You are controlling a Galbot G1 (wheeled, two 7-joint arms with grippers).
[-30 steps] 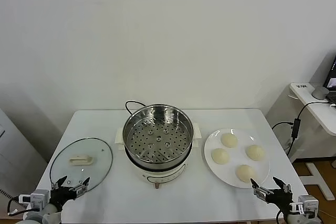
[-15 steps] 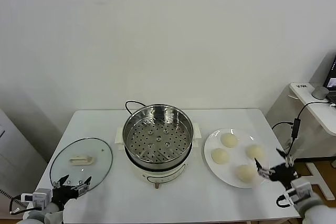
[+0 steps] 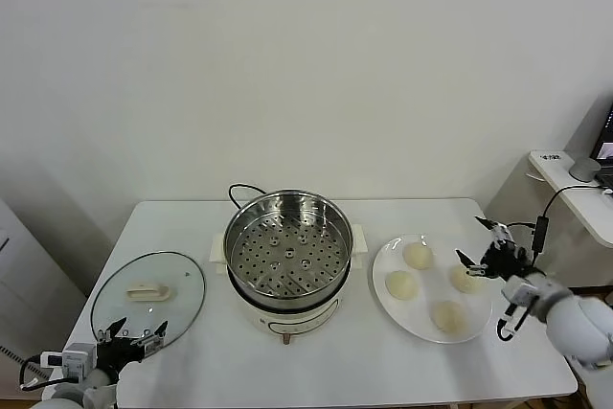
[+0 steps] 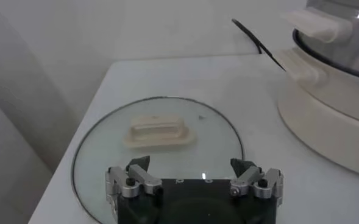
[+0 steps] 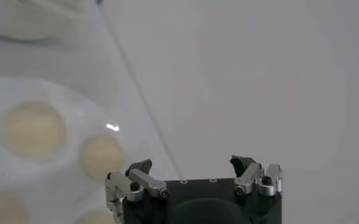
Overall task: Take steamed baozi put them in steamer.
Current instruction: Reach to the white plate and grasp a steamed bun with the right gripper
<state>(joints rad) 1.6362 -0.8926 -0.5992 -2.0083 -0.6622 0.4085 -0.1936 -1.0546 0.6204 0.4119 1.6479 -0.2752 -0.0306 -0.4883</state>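
So the big change over the last second: the right tool (image 3: 490, 259) has swung up from the near right corner of the tabletop (image 3: 316, 356) and now hangs over the far right edge of the white plate (image 3: 383, 292), right by the rightmost baozi. Its jaws are spread wide with nothing between them. The left tool (image 3: 132, 338) hasn't really budged; it sits at the near left corner, just short of the glass lid (image 3: 148, 291), jaws also apart and empty (parked, by the look of it).

All four steamed baozi (image 3: 401, 284) are on the plate, none touched yet as far as I can tell. The steamer (image 3: 287, 246) sits in the middle of the tabletop between lid and plate, lid off, perforated tray bare.

What I read from this: the right arm is lining up for the first pick, probably the bun on the plate's right side, since that's the one it's closest to. In the right wrist view the buns show off to one side of the fingers (image 5: 139, 170) rather than between them, so I'd guess it needs to shift over and come down before closing. Task-wise we're basically at zero buns in.
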